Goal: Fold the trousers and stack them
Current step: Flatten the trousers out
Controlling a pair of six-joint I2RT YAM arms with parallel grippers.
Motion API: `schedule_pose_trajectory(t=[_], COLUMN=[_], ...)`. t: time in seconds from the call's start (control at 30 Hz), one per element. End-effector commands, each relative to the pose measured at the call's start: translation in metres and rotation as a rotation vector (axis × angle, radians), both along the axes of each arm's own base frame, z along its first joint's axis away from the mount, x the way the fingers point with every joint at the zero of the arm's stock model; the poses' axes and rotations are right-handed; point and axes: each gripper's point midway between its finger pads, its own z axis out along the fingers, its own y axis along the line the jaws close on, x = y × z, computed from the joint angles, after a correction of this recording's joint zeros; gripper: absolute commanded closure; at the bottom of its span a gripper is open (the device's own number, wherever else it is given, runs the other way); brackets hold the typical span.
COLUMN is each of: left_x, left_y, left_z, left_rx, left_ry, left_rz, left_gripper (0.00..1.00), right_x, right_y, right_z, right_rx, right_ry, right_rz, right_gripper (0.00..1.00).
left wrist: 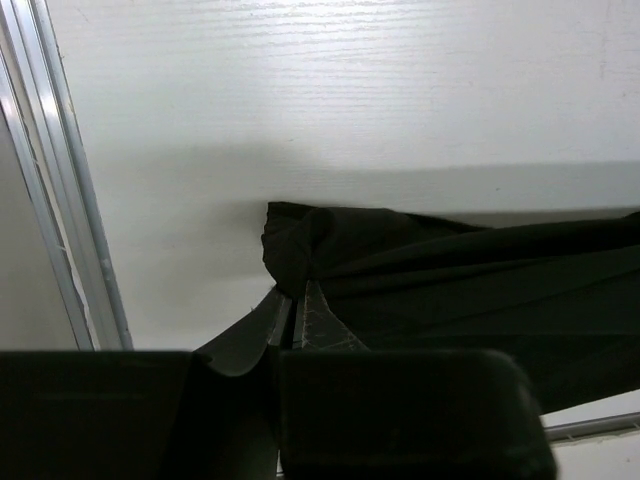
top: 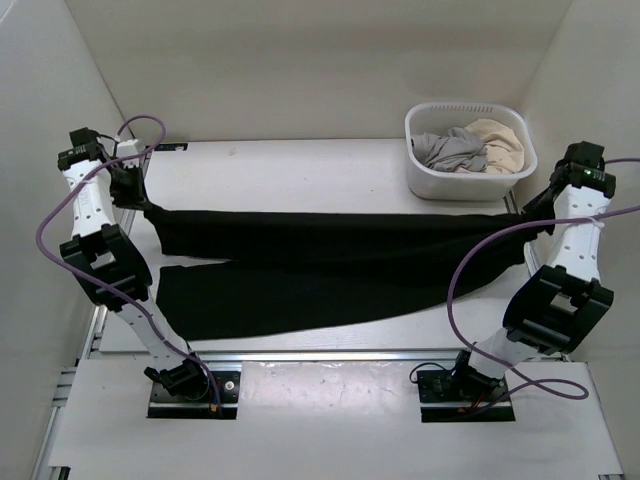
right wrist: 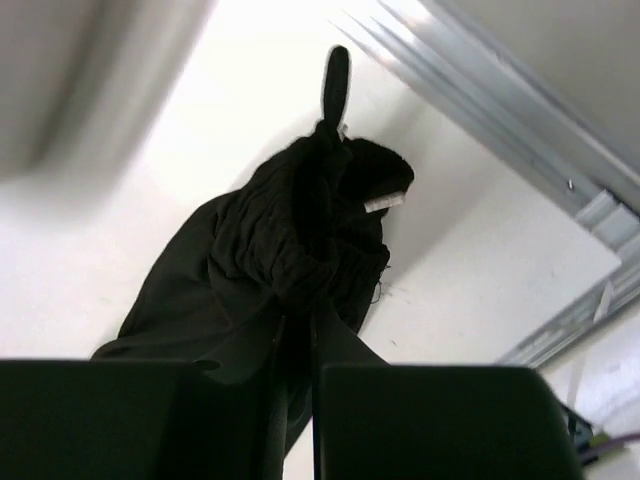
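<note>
White desk, seen from the near edge. The black trousers lie stretched from left to right across its middle, one leg behind the other, the nearer leg ending at the near left. A white basket stands at the far right corner.

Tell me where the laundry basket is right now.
In the top view, the white basket sits at the far right corner of the table, just behind the right end of the stretched black trousers.

One pair of black trousers. One white laundry basket holding two garments: one grey garment, one beige garment. Two hands, left hand and right hand. One worktop.
</note>
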Motion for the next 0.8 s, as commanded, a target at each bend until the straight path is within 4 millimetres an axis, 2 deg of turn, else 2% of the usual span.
schedule_pose_trajectory(t=[0.0,0.1,0.13,0.17,0.23,0.27,0.33,0.4,0.47,0.5,0.57,0.63,0.67,0.7,0.73,0.77], left_x=[0.003,-0.003,-0.006,-0.005,-0.006,-0.006,-0.005,0.002,0.014,0.018,0.034,0.057,0.067,0.085,0.093,0.108], left_y=[0.012,0.006,0.000,0.001,-0.004,-0.004,-0.005,-0.001,0.001,0.002,0.006,0.011,0.012,0.016,0.017,0.016], left_z=[0.009,-0.003,-0.006,-0.010,-0.012,-0.012,-0.016,-0.018,-0.009,-0.013,-0.012,-0.020,-0.022,-0.009,-0.027,-0.025], left_rx=[0.052,0.013,-0.014,-0.018,-0.039,-0.039,-0.052,-0.050,-0.051,-0.056,-0.064,-0.062,-0.085,-0.082,-0.115,-0.118], left_ry=[-0.023,0.022,0.033,0.042,0.043,0.043,0.049,0.045,0.005,0.009,-0.022,-0.047,-0.059,-0.116,-0.096,-0.131], left_rz=[-0.014,-0.021,-0.029,-0.029,-0.036,-0.036,-0.039,-0.039,-0.046,-0.038,-0.023,-0.014,0.014,0.020,0.033,0.052], left_gripper=[0.86,0.86,0.86,0.86,0.86,0.86,0.86,0.86,0.86,0.86,0.85,0.85,0.85,0.84,0.84,0.78], right_x=[0.010,0.005,-0.001,-0.002,-0.004,-0.005,-0.008,-0.011,-0.011,-0.011,0.002,0.024,0.041,0.054,0.069,0.079], right_y=[-0.008,0.003,0.008,0.011,0.019,0.022,0.023,0.024,0.024,0.024,0.025,0.027,0.027,0.032,0.028,0.025], right_z=[0.037,0.020,0.003,-0.004,-0.008,-0.019,-0.021,-0.026,-0.026,-0.023,-0.018,-0.023,-0.013,-0.011,-0.016,-0.014], right_rx=[-0.071,-0.014,0.013,0.027,0.053,0.072,0.075,0.081,0.081,0.077,0.090,0.134,0.135,0.155,0.148,0.152], right_ry=[-0.101,-0.081,-0.048,-0.039,-0.060,-0.056,-0.052,-0.040,-0.040,-0.048,-0.088,-0.106,-0.147,-0.168,-0.185,-0.214], right_rz=[0.042,0.065,0.070,0.073,0.089,0.086,0.086,0.085,0.085,0.086,0.102,0.098,0.096,0.068,0.041,0.015], right_gripper=[1.00,1.00,0.98,0.98,0.98,0.98,0.98,1.00,1.00,1.00,1.00,1.00,1.00,1.00,0.96,0.87])
